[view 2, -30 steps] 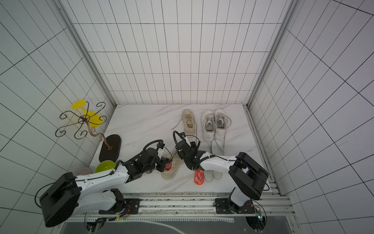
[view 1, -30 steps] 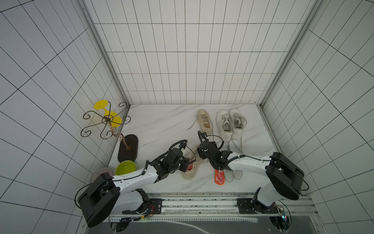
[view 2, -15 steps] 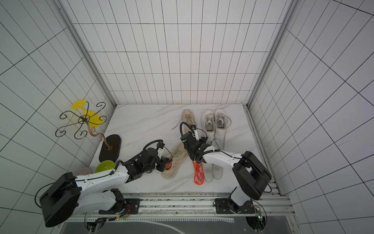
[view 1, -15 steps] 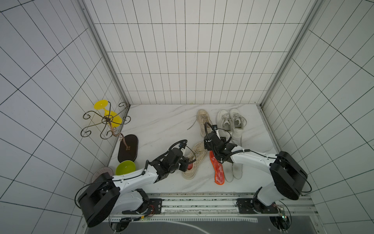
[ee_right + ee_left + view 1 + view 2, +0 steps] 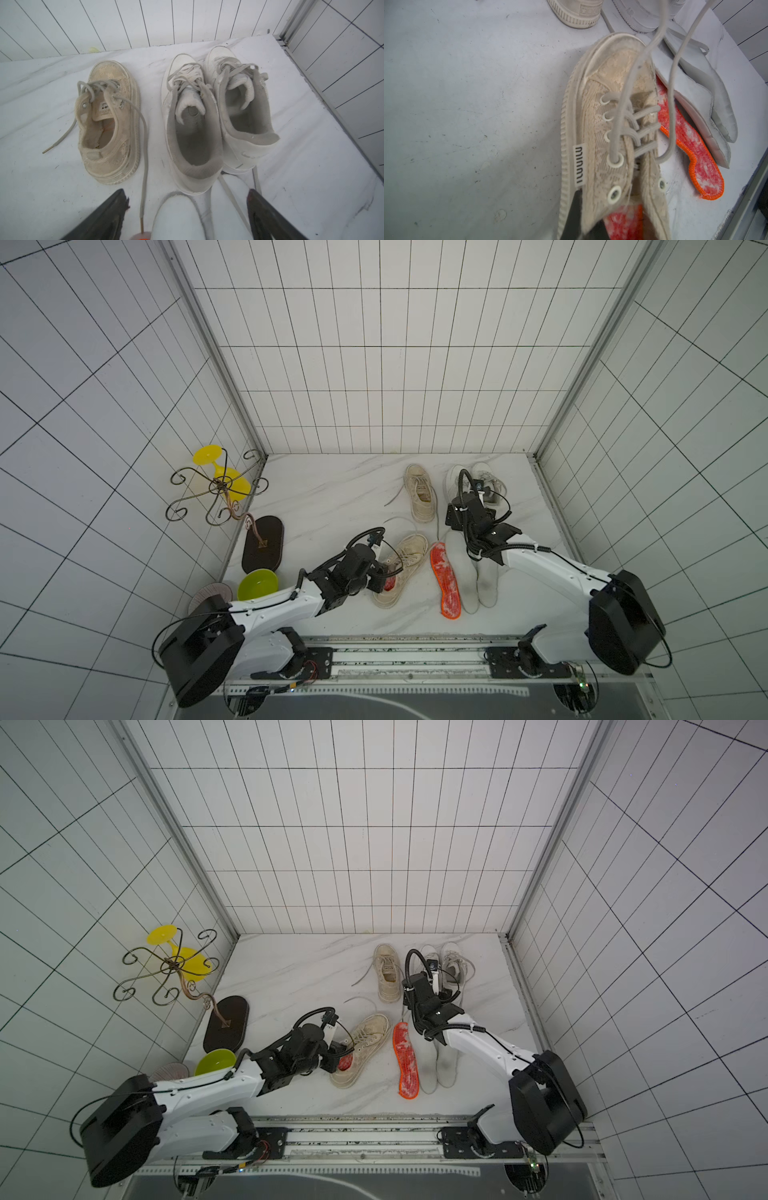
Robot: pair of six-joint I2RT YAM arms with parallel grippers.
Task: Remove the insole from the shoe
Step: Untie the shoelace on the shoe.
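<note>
Although the orange insole (image 5: 445, 580) already lies flat on the marble tabletop (image 5: 324, 497), outside the shoe, the task is not nearly finished. The left gripper (image 5: 381, 578) is clenched on the side wall of the beige canvas sneaker (image 5: 407, 560) at its collar, pinning it near the table's centre with its toe toward 1 o'clock. A pair of white sneakers (image 5: 187, 133) and a second beige sneaker (image 5: 108, 124) stand at 12 o'clock. Two white insoles (image 5: 478, 585) lie side by side at 5 o'clock, and the orange insole rests just beside them on the side toward the held sneaker, its long axis running roughly 12 to 6. The right gripper (image 5: 187, 193) hangs with jaws spread wide and empty over the toe ends of the white insoles; the orange toe tip sits at about 7 o'clock from it, so the right gripper is the nearer. A red pile surface (image 5: 623, 220) shows inside the held sneaker's heel opening; that is a second insole.
</note>
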